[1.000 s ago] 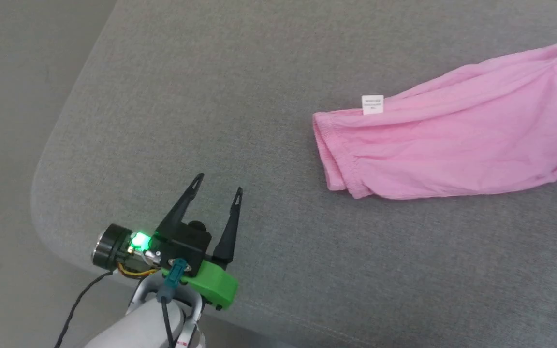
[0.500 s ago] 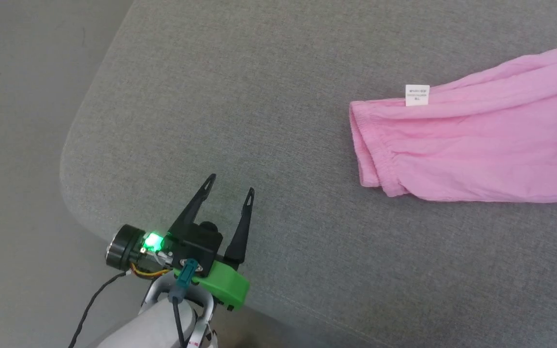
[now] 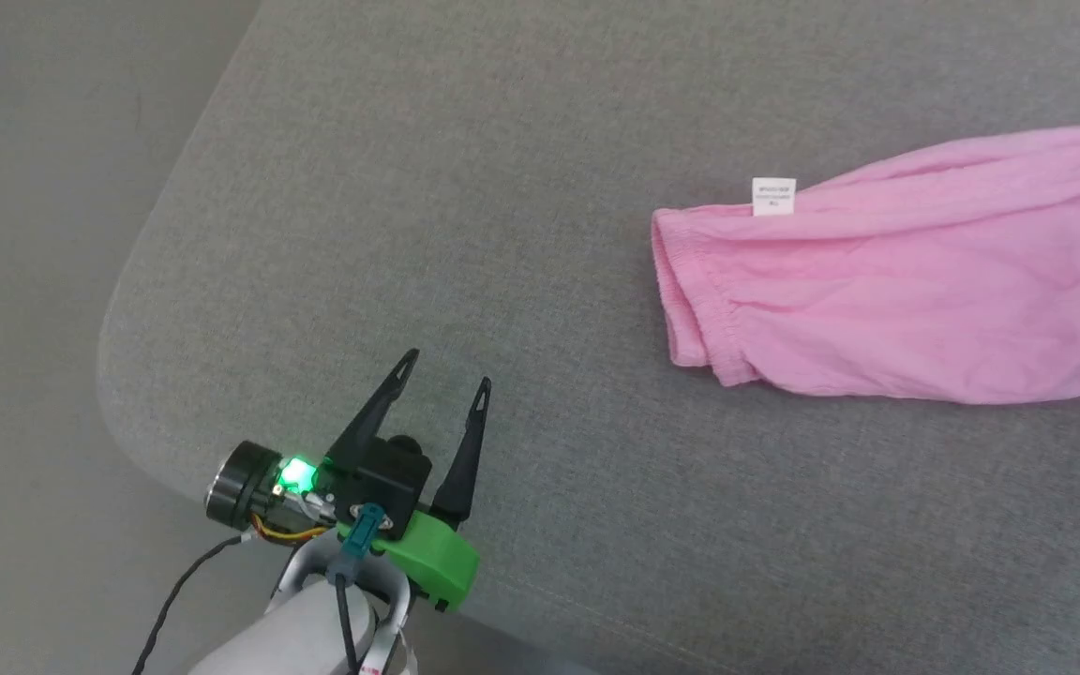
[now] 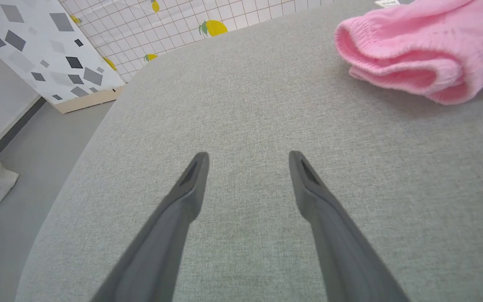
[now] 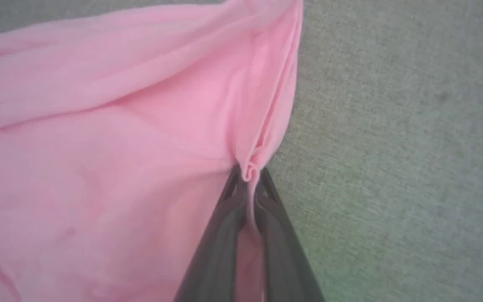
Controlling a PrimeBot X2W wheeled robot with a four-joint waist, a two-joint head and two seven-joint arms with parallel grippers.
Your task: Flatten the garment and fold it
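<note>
The garment (image 3: 906, 291), bright pink shorts, lies crumpled on the grey cushion at the right of the head view, gathered waistband toward the left and a small white tag (image 3: 773, 196) on its upper edge. In the left wrist view its waistband end (image 4: 417, 58) sits at the upper right. My left gripper (image 3: 444, 370) hovers open near the cushion's front left corner, well left of the cloth, nothing between its fingers (image 4: 191, 184). My right gripper (image 5: 247, 174) is shut on a pinched fold at the garment's (image 5: 120, 159) edge.
The grey cushion (image 3: 465, 187) has a rounded corner at the lower left, with grey floor (image 3: 24, 281) beyond it. A patterned panel (image 4: 44, 46) and tiled wall stand past the cushion's far edge in the left wrist view.
The head camera shifted, so the whole picture moved. My right gripper has shut on a fold of the garment. The left gripper has kept its place and stayed open.
</note>
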